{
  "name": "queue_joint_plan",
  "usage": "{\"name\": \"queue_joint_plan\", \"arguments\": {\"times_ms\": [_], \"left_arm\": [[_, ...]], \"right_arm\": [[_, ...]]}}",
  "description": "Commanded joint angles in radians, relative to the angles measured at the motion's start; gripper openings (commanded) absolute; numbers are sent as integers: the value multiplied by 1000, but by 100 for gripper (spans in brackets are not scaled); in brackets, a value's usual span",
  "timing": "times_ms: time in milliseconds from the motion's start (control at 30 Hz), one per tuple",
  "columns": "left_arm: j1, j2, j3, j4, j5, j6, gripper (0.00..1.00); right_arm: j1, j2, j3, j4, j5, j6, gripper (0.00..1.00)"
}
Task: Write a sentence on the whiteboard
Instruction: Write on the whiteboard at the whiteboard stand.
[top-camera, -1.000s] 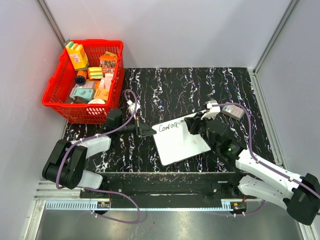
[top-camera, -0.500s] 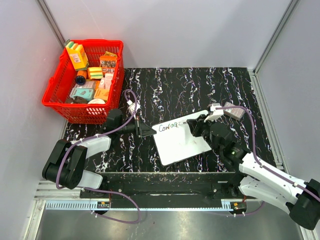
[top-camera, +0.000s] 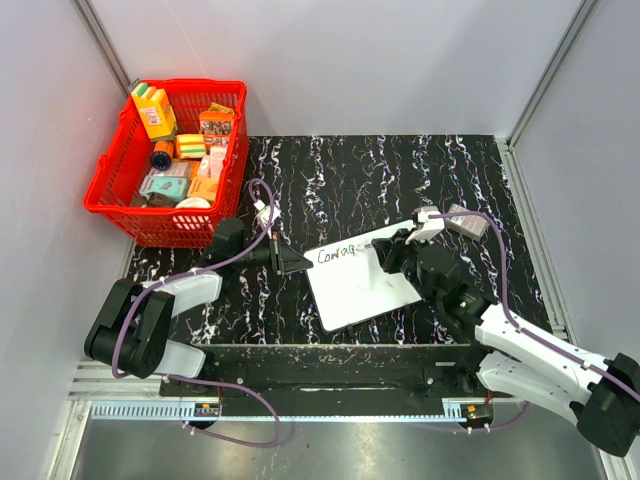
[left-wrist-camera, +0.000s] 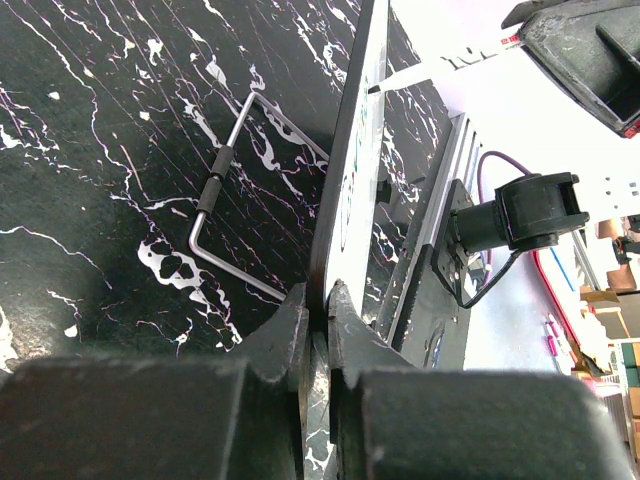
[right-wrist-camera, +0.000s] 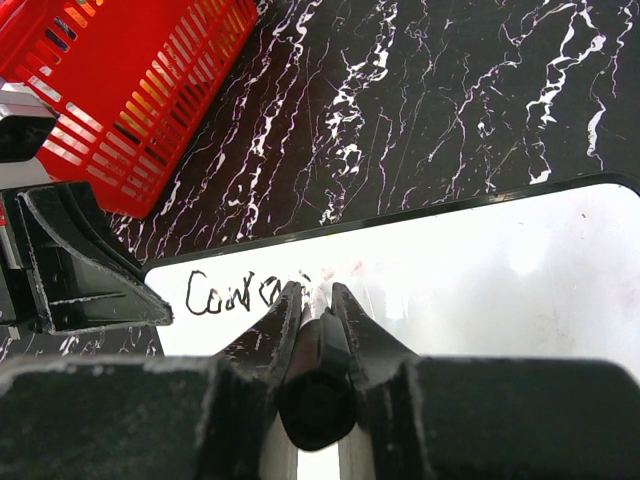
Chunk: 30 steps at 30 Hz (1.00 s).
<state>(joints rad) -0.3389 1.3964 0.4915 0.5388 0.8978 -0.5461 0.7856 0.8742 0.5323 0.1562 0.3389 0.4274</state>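
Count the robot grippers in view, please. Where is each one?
2. The left gripper clamps the left edge of the whiteboard; the right gripper, shut on a marker, is over the board beside the writing. None seems hidden.

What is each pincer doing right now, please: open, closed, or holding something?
Left pincer: closed on the edge of the whiteboard.
Right pincer: closed on a dark marker.

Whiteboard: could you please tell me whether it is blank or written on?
Written on: the whiteboard bears dark handwriting near one corner; the rest is bare.
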Motion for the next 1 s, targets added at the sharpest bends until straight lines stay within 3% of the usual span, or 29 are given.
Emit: {"name": "queue_joint_plan", "arguments": {"times_ms": [0, 667, 967], "left_arm": [[-3, 27, 7, -34, -77, 158, 0], [-5, 26, 4, -34, -77, 158, 0], [-3, 26, 4, -34, -77, 160, 0]], "right_arm": [[-5, 16, 9, 57, 9, 5, 0], [-6, 26, 35, -3, 133, -19, 0], [-8, 52, 61, 11, 111, -12, 0]]}}
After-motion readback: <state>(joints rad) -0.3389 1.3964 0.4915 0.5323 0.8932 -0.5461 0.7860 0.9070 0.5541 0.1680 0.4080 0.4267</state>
